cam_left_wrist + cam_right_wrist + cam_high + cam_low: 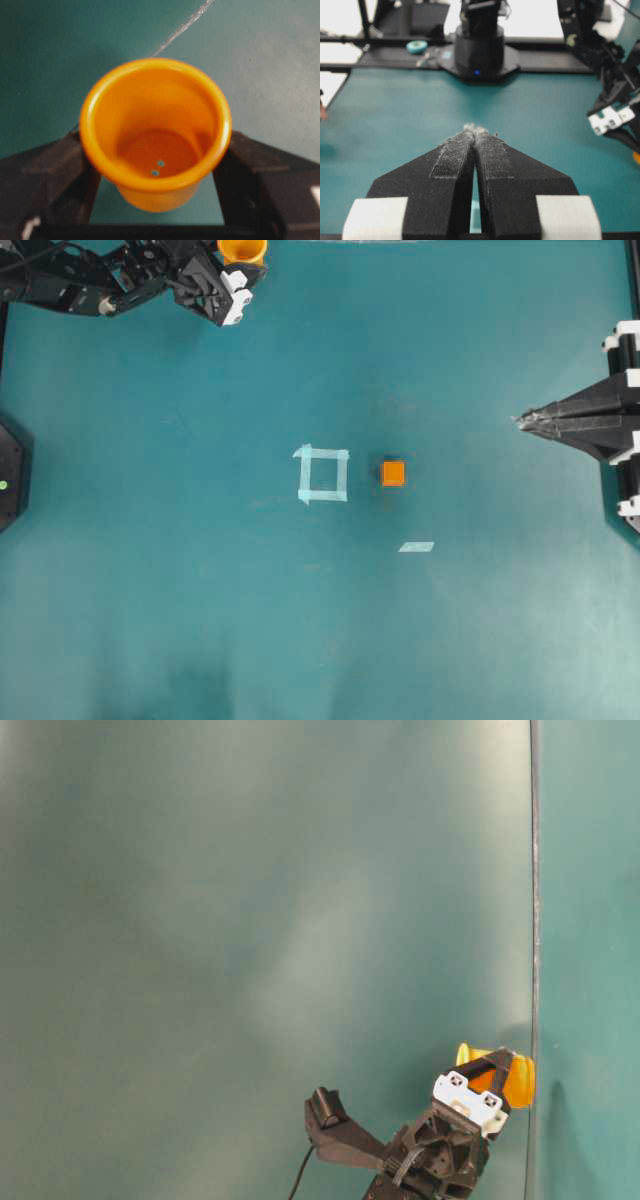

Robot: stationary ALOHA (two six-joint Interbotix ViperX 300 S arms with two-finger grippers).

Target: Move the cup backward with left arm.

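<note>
Cup sits at the very top edge of the overhead view, upper left, clasped between the jaws of the left gripper; the wrist view shows a black finger pressed to each side of the cup's wall. The job looks nearly complete, so the sound move is probably to set the cup flat on the mat, spread the jaws evenly so neither side drags it, then back away along the mat. Room farther back is nearly gone: a seam and the mat's edge lie just beside the cup. Wide bare mat lies below; the cube and tape square are close together. The right gripper rests pinched together, empty, at right.
</note>
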